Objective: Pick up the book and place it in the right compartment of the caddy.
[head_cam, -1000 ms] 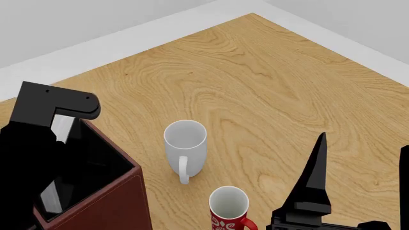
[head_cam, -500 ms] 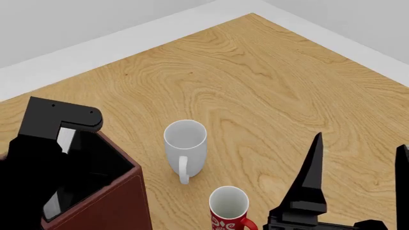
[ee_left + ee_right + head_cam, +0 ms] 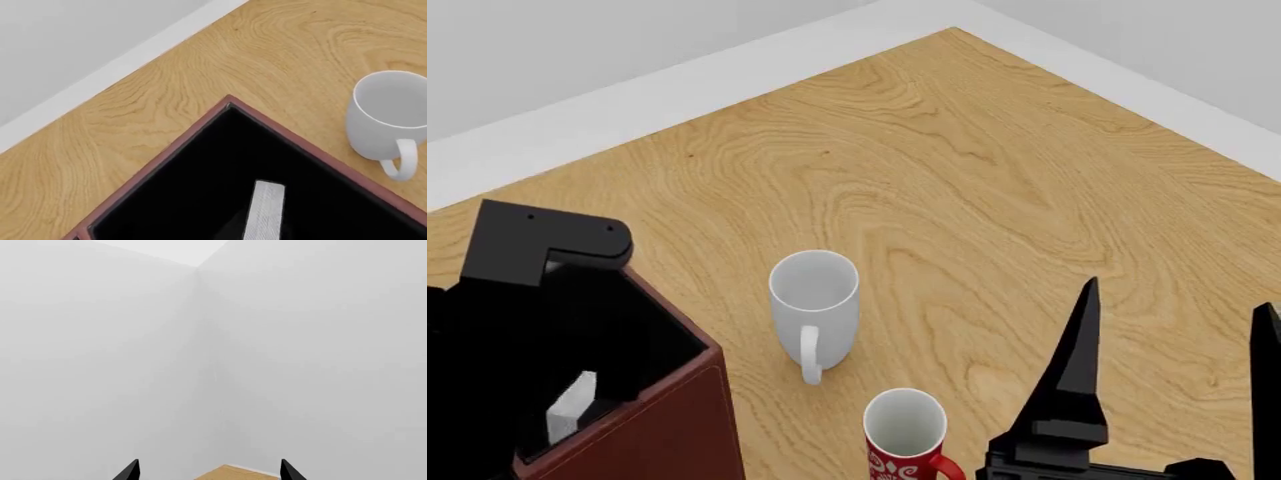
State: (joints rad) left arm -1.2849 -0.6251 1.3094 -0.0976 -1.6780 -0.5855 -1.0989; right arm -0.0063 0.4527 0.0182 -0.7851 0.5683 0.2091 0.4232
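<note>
Two mugs stand on the wooden table [image 3: 988, 180] in the head view: a white mug [image 3: 814, 305] and, nearer, a red mug [image 3: 905, 435]. At left, the left gripper [image 3: 541, 250] hangs above the caddy [image 3: 674, 420]; its state cannot be told. One book [image 3: 569, 408] stands inside the right compartment [image 3: 627, 355], below it. The left wrist view shows the book's white edge [image 3: 265, 210]. The right gripper [image 3: 209, 471] points at bare walls, fingers spread.

Even, bright, diffuse rendered light; sharp throughout, no glare or blur. Only faint soft shadows sit under the white mug [image 3: 814, 312]; the caddy [image 3: 654, 420] interior stays pitch black.
</note>
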